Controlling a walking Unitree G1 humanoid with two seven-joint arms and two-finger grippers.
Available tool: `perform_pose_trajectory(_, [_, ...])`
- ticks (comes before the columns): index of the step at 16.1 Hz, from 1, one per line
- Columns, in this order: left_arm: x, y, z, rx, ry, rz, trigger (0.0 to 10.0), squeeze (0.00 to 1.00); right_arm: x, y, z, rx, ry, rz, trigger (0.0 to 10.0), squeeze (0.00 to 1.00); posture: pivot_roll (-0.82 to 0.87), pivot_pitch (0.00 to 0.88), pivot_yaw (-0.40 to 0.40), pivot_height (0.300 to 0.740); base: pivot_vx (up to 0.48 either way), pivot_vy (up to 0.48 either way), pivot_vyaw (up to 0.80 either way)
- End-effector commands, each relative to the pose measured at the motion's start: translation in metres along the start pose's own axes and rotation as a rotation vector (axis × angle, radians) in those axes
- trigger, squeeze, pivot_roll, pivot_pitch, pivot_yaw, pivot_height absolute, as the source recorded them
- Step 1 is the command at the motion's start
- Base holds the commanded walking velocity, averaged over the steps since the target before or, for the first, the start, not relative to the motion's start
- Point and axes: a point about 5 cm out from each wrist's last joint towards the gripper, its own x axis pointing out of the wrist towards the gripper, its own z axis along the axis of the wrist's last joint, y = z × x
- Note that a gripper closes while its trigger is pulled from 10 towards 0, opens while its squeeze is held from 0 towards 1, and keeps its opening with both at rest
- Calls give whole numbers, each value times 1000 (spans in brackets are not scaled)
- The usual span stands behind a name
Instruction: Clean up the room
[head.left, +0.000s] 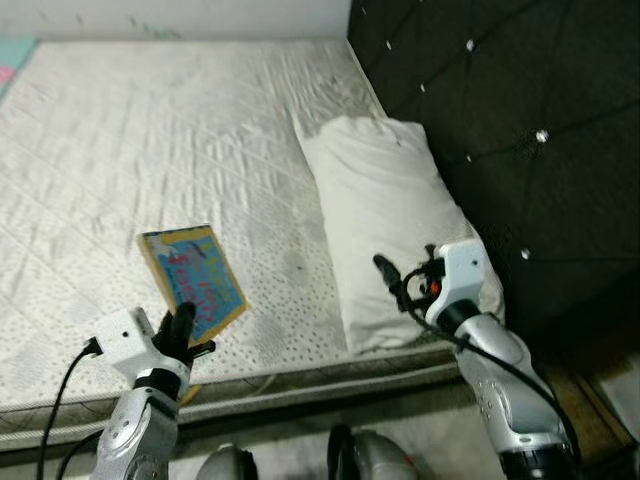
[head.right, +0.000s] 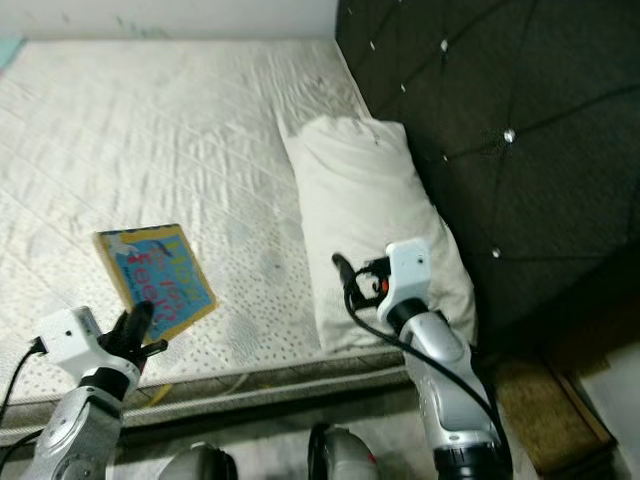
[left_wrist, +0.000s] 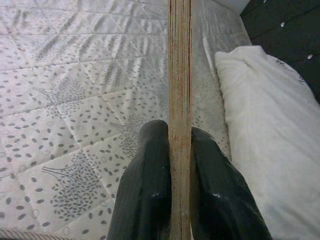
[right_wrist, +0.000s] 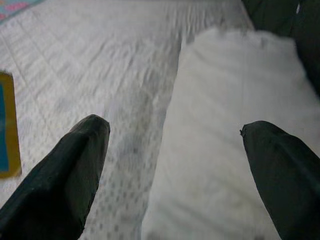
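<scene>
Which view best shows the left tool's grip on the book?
The left wrist view: both fingers clamp the book edge-on. The eye views show its blue cover and the left tool at its corner.

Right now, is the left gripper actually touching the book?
Touching. In the left wrist view the left gripper has both black fingers pressed flat against either side of the book, no gap showing.

— Where's the book (head.left: 193, 279)?
— Blue cover, yellow edges, tilted above the mattress (head.left: 150, 150) near its front edge, pinched at one corner, left of the white pillow (head.left: 385, 220).
</scene>
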Motion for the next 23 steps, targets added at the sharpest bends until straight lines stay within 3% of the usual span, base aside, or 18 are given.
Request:
perform_pose_trajectory(1, [-4,-3,9,22,-51,2,10000,0,-4,4,0,5,8,30,10000,0,-121,261,-69,685,0,0,0])
perform_pose_trajectory(6, [-13,-8,13,74,-63,14,10000,0,-18,18,-11,30,104,151,10000,0,-129,311,-87,685,0,0,0])
perform_pose_trajectory(15, [-22,-14,24,119,-84,22,10000,0,-22,27,-14,78,141,196,10000,0,-84,351,-88,685,0,0,0])
perform_pose_trajectory(17, [-26,-10,30,142,-105,45,10000,0,-16,36,-15,98,141,232,10000,0,-40,353,-103,685,0,0,0])
perform_pose_trajectory(23, [-61,15,49,188,-183,219,10000,0,16,68,-14,125,140,388,10000,0,110,353,-215,685,0,0,0])
